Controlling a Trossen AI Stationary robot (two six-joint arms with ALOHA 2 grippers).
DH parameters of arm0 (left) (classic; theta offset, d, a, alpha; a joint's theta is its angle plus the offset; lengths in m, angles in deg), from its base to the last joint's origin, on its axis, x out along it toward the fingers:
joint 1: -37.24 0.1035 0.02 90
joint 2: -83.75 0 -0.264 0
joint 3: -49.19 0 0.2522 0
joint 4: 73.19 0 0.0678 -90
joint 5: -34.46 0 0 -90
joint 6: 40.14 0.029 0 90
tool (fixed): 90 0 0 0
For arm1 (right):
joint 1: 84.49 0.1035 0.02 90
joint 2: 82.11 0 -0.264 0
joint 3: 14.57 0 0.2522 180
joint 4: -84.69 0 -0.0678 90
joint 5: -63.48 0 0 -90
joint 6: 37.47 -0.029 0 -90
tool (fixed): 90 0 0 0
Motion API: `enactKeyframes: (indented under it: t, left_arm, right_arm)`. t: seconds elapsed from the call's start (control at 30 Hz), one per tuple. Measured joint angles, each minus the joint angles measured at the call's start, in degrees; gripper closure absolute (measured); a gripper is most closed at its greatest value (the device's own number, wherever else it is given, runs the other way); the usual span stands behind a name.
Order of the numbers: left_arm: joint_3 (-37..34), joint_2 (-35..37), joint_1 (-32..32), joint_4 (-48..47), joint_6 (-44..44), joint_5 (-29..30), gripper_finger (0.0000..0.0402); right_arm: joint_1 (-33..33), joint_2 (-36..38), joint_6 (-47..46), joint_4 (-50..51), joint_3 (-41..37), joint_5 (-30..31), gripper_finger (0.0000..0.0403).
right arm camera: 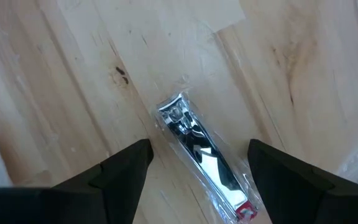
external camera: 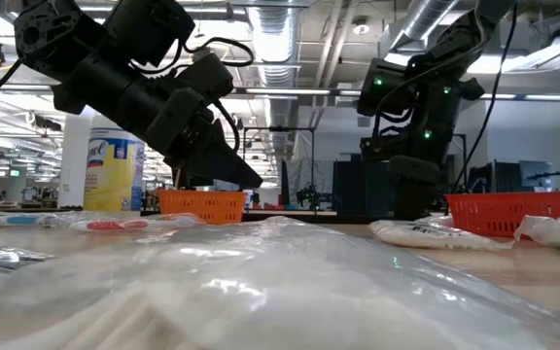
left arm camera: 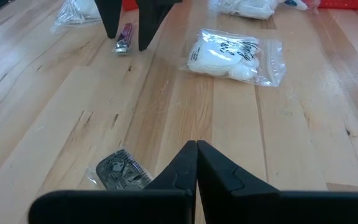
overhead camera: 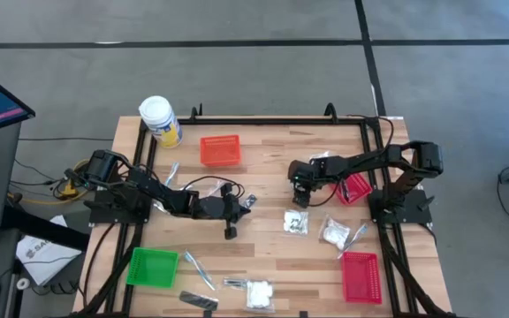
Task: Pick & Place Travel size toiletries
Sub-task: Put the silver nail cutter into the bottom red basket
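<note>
Wooden worktop (overhead camera: pixel 263 243) carries the scattered toiletries. Right hand (right arm camera: pixel 199 163) is wide open, fingers (right arm camera: pixel 127 163) straddling a clear-wrapped nail clipper (right arm camera: pixel 201 151) that lies flat between them; nothing gripped. In the high view the right hand (overhead camera: pixel 300 196) sits mid-worktop, with a white packet (overhead camera: pixel 295 223) just below it and another packet (overhead camera: pixel 334 232) a little further toward the right arm's base. Left hand (left arm camera: pixel 196 163) is closed, fingertips together, holding nothing; a dark sachet (left arm camera: pixel 122 170) lies just beside its tip. Ahead of it lies a white packet (left arm camera: pixel 232 55), and the right hand's two fingers (left arm camera: pixel 110 22) stand over the clipper (left arm camera: pixel 123 39).
</note>
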Motion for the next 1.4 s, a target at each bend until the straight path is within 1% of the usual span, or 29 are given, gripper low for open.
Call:
enactKeyframes:
  t: [0.3,0.47,0.6,0.93,1.07,1.2,1.4]
  left_arm:
    - [0.00,0.00,0.02,0.02,0.00,0.00,0.0399]
    - [0.00,0.00,0.02,0.02,0.00,0.00,0.0399]
    - [0.00,0.00,0.01,0.04,-0.01,0.02,0.0399]
    - [0.00,0.00,0.01,0.04,-0.11,0.02,0.0399]
    - [0.00,0.00,0.01,0.04,-0.11,0.02,0.0399]
    - [0.00,0.00,0.02,0.04,-0.11,0.04,0.0399]
    - [0.00,0.00,0.02,0.04,-0.13,0.04,0.0399]
  right_arm:
    - [0.07,-0.02,0.43,0.00,0.00,0.97,0.0134]
    - [0.13,-0.04,0.63,-0.04,0.00,1.24,0.0154]
    - [0.17,-0.04,0.68,-0.10,0.00,1.19,0.0191]
    - [0.92,-0.04,1.25,-0.15,0.02,0.81,0.0318]
    - [1.42,-0.04,1.16,-0.11,0.02,1.22,0.0352]
    - [1.81,-0.04,-1.27,-0.14,0.00,1.55,0.0362]
    - [2.49,1.52,-5.48,0.44,-0.17,1.38,0.0348]
